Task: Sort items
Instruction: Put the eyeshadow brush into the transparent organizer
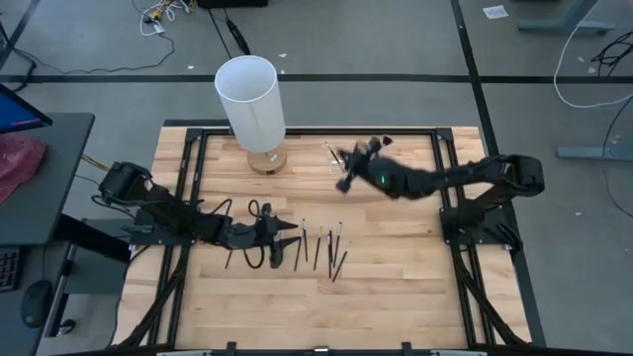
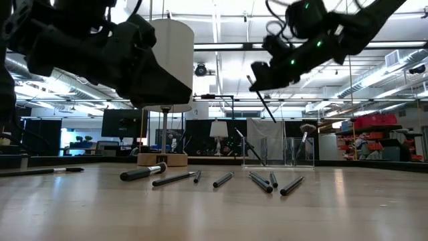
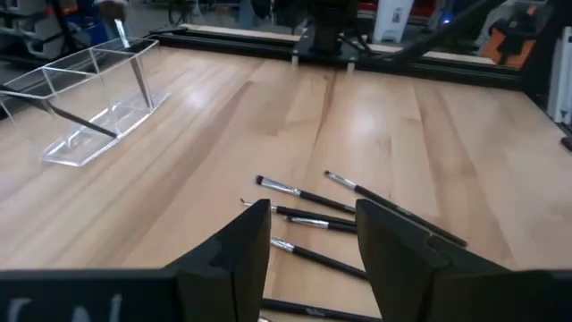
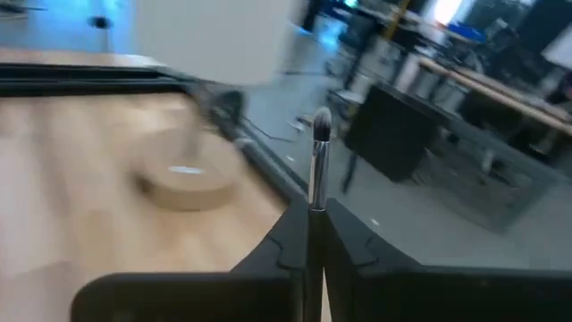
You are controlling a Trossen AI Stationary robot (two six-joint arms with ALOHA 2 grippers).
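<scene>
Several thin dark brushes (image 1: 321,247) lie flat on the wooden table at its middle front; they also show in the low view (image 2: 221,179). My left gripper (image 3: 313,241) hangs open just above their left end (image 1: 287,237) and touches nothing. My right gripper (image 1: 351,170) is raised at the far middle of the table, shut on one brush (image 4: 315,170). It is beside the small clear holder (image 3: 89,107), which has a few brushes standing in it. My right gripper pinches the brush's dark handle (image 4: 313,215) between its two fingers. The silver ferrule and bristle tip (image 4: 322,125) stick out past the fingertips. The brush is lifted clear of the table and slants down below the gripper in the low view (image 2: 264,104).
A tall white cylinder (image 1: 252,104) stands on a round wooden base (image 1: 265,160) at the far left-middle. Two more dark sticks (image 2: 40,171) lie at the table's left side. A black frame (image 1: 435,133) borders the table.
</scene>
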